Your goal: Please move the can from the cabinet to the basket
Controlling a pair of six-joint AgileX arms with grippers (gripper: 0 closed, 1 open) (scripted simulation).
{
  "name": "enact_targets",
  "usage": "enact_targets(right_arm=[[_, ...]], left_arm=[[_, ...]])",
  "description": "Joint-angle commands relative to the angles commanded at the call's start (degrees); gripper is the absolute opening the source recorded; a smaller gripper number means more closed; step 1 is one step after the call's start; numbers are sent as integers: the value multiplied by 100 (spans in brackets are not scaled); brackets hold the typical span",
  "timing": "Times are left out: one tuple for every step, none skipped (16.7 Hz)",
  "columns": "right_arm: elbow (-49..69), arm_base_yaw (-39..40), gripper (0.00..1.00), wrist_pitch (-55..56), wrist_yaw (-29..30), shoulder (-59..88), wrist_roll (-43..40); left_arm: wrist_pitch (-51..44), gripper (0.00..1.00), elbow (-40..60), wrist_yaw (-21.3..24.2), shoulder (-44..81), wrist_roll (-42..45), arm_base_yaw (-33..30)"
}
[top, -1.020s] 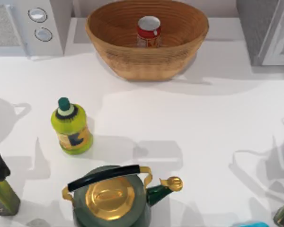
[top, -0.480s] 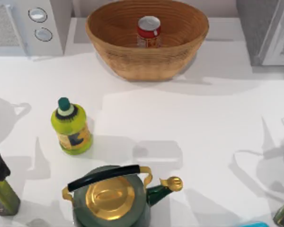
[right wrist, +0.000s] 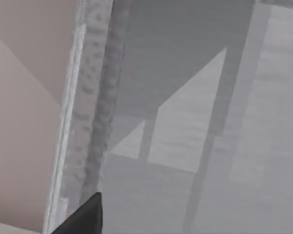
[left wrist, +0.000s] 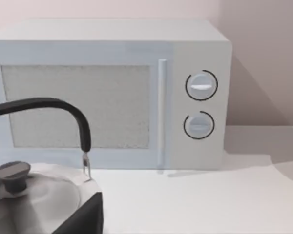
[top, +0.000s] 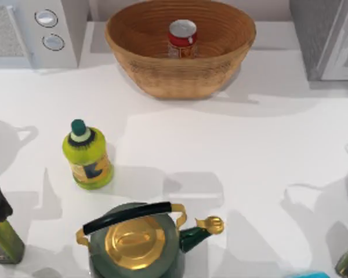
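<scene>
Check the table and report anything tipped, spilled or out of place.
Nothing stands out. The can stands upright inside the basket, the green bottle and the kettle are upright, and no spill shows on the table.

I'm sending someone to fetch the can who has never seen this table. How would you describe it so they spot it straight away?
Look to the far middle of the table for the big round wicker basket, between the white microwave and the grey cabinet. The can stands upright inside it. It is small and red with a shiny silver top, unlike the yellow-green bottle out on the table.
</scene>
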Motion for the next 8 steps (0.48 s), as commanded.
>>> enact_targets(right_arm=[[50,-312,100,286,-217,423,7],[93,-618,100,534,-424,836,16],[130,-913,100,744,-618,1234,25],[162,-1191,100,916,-795,1612,34],[188,-1447,100,1050,-955,1963,41],[208,-1679,100,1151,-1098,2280,47],[222,-1884,100,1222,-1224,2556,52],[231,-2057,100,1268,-1331,2785,55]], left_arm=[[0,100,0,0,0,0,0],[0,100,0,0,0,0,0],[0,100,0,0,0,0,0],[0,100,0,0,0,0,0],[0,100,0,0,0,0,0],[0,100,0,0,0,0,0],[0,100,0,0,0,0,0],[0,100,0,0,0,0,0]])
